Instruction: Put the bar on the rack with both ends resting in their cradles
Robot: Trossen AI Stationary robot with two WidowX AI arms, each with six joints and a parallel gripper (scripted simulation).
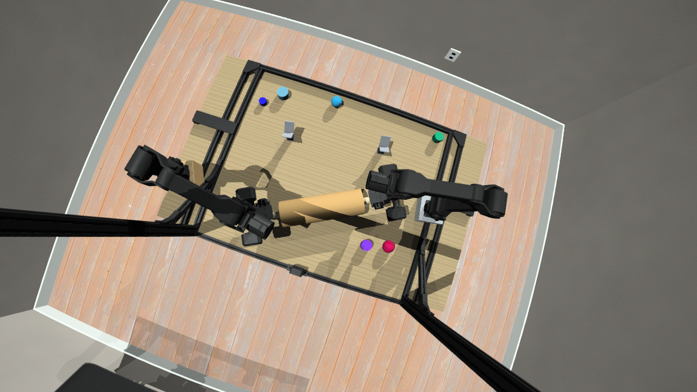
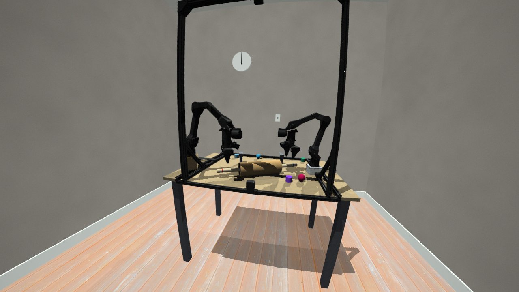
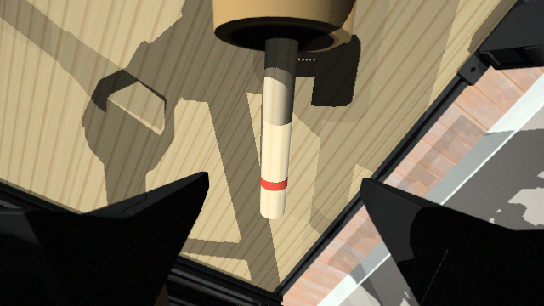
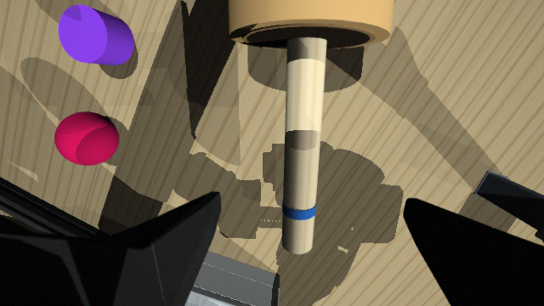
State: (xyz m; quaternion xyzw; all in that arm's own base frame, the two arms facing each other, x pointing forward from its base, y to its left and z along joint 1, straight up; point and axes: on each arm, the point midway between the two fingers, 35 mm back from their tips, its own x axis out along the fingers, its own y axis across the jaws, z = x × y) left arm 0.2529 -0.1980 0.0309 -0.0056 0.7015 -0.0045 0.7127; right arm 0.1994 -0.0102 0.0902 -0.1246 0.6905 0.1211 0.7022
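The bar point(image 1: 322, 206) point(image 2: 260, 168) point(image 3: 284, 10) point(image 4: 310, 13) is a thick tan cylinder with a thin pale rod out of each end. It lies on the table in front of the rack. The rack's left cradle point(image 1: 288, 129) point(image 2: 241, 156) and right cradle point(image 1: 384, 144) point(image 2: 281, 157) stand apart and empty. My left gripper point(image 1: 249, 217) point(image 2: 228, 158) point(image 3: 285, 182) is open above the red-banded rod end. My right gripper point(image 1: 392, 192) point(image 2: 290, 155) point(image 4: 312, 204) is open above the blue-banded rod end. The top view hides both rod ends under the arms.
A purple cylinder point(image 1: 366, 245) point(image 2: 288, 178) point(image 4: 82, 34) and a red ball point(image 1: 388, 246) point(image 2: 301, 177) point(image 4: 87, 138) are near the front right. Several blue and green objects are behind the rack. A black frame point(image 1: 353, 98) surrounds the work area.
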